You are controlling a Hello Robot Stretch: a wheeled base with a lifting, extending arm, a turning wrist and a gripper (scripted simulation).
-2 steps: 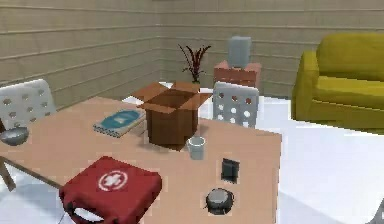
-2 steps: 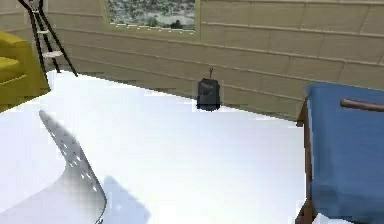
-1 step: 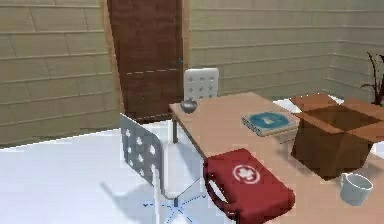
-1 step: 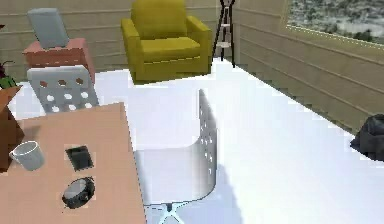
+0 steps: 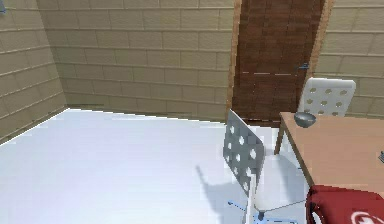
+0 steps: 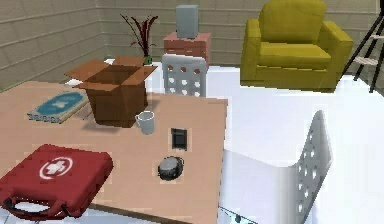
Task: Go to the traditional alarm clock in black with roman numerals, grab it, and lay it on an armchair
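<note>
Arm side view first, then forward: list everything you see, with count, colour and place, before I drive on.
table: one, light wood, arm side view's lower left
cardboard box: one, brown, on table's far side
flat packet: one, pale blue, left of box
mug: one, white, in front of box
round thing: one, black, table's near right, maybe the clock
case: one, red with white cross, table's near left
chairs: two, white, behind table and right of it
armchair: one, yellow, upper right
plant: one, dark red, upper middle
door: one, brown, forward view's far wall
bowl: one, grey, forward view's table
</note>
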